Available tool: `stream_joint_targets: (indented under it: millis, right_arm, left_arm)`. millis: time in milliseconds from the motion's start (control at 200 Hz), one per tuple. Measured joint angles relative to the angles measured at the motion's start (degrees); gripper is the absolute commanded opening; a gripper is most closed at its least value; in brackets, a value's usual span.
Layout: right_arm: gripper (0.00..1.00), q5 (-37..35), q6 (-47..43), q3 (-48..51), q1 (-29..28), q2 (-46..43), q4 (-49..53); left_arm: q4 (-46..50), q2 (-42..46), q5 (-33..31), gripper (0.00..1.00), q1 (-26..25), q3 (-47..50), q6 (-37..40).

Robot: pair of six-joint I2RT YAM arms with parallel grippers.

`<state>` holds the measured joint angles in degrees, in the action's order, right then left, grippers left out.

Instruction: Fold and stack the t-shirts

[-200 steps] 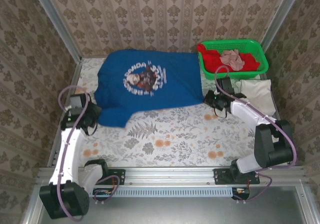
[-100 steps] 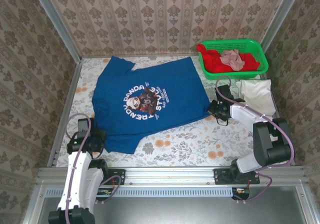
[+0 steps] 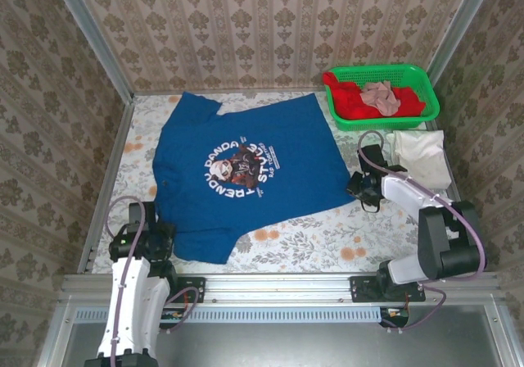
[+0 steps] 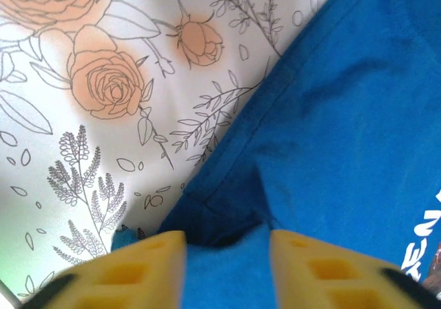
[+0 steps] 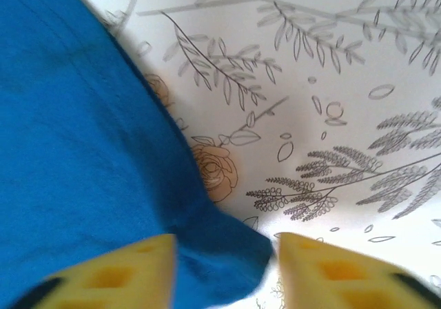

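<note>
Left pincer (image 4: 227,243): spread at the near-left of the bench (image 3: 327,236). A corner of the royal-blue t-shirt (image 3: 246,170) lies loose between my fingers.
Right pincer (image 5: 224,243): also spread, at the shirt's near-right corner. The cloth tip sits in the gap and nothing is pinched.
Royal-blue t-shirt: flat and print up, covering the left and middle of the bench, not yet folded.
Cream-white t-shirt (image 3: 422,156): folded on the right side of the bench, just near of the basket and close beside my right arm.
Green lattice basket (image 3: 377,68): in the far-right corner, holding a red cloth (image 3: 348,97) and a crumpled pinkish-beige cloth (image 3: 381,97).
Risk, lifting away: a finger could snag either loose corner and drag the shirt into wrinkles.
Risk, folding: a near corner of the shirt looks slightly bunched at my left pincer, so a fold may come out crooked.
Risk, right arm: a swing to the right could brush the cream-white shirt and undo its fold.
</note>
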<state>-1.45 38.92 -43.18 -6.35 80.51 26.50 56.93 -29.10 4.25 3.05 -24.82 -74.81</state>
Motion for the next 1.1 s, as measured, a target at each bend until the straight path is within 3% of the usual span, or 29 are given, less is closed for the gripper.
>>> stream_joint_targets:
  millis: [95,225,330,475,645,860,1100]
  right_arm:
    - [0.81,-0.42,-3.39,-2.05,-0.02,-3.17,0.5]
    - [0.84,-0.09,-7.85,-6.8,-0.28,-4.24,-0.9]
    - [0.84,0.66,-10.43,-11.69,-1.36,-1.05,-3.06]
    - [0.85,2.12,-12.26,-20.57,-3.8,10.21,-6.34]
    - [0.75,3.45,-11.98,-31.71,-5.68,24.68,-8.15]
    - [0.66,4.26,-11.32,-41.72,-7.3,36.7,-8.37]
    - [0.65,4.42,-11.28,-42.47,-7.87,40.24,-8.07]
  left_arm:
    - [3.23,0.52,-1.84,0.85,0.0,-4.37,0.52]
    - [3.15,-2.93,-4.52,0.96,0.0,-12.11,3.21]
    - [-2.75,-14.08,-5.18,0.97,-0.87,-16.0,7.23]
    - [-15.87,-32.04,-5.77,0.97,-2.8,-20.31,11.98]
    - [-26.64,-48.26,-5.77,0.98,-3.74,-27.93,15.41]
    - [-33.55,-59.98,-5.49,0.97,-3.82,-31.28,17.05]
    - [-34.53,-71.3,-4.17,0.97,-3.39,-35.98,18.97]
